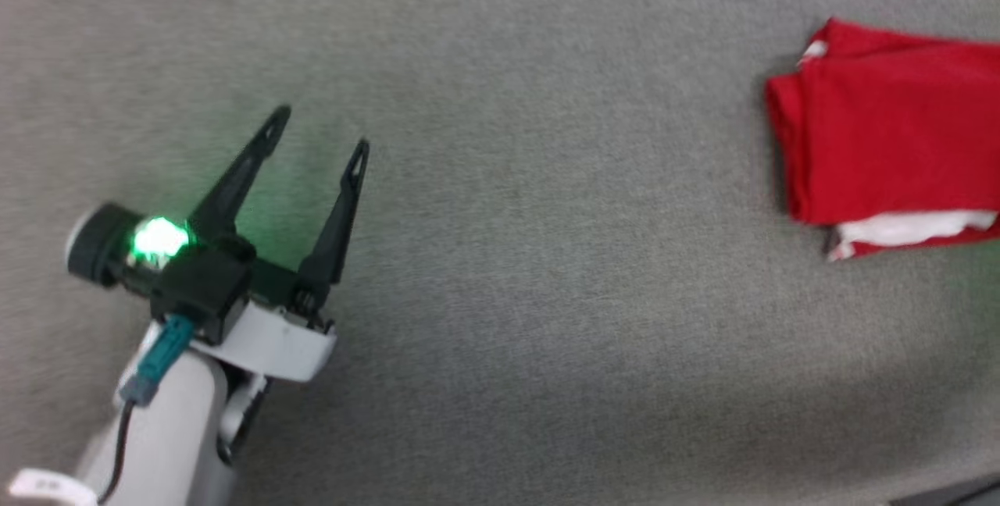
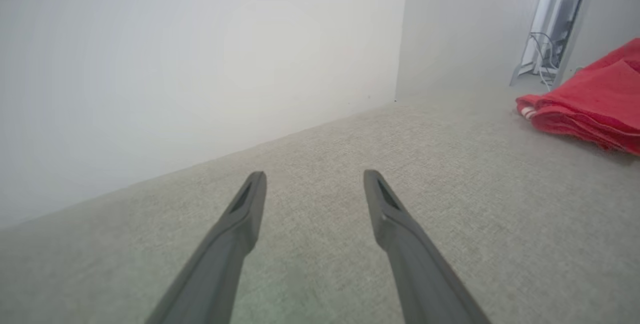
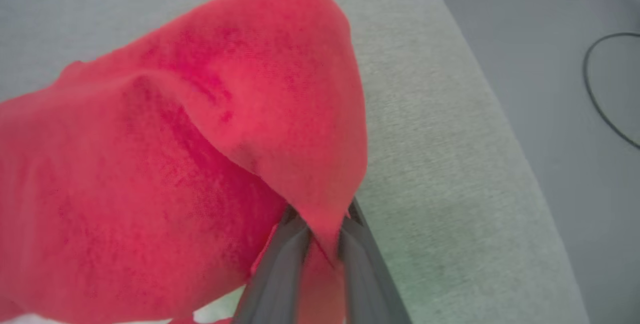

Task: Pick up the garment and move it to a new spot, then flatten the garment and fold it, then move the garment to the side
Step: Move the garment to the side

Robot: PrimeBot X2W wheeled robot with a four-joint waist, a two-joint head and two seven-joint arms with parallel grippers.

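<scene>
Left gripper: lower left of the head view, above the grey textile surface. Its fingers are spread apart with nothing between them. A green indicator lamp is lit at its base.

Right gripper: bottom centre of the right wrist view. Its fingers are clenched on a raised fold of the garment.

The garment lies folded at the right edge of the head view, red side up, with a white layer showing along its lower edge. It is well apart from the left gripper.
</scene>
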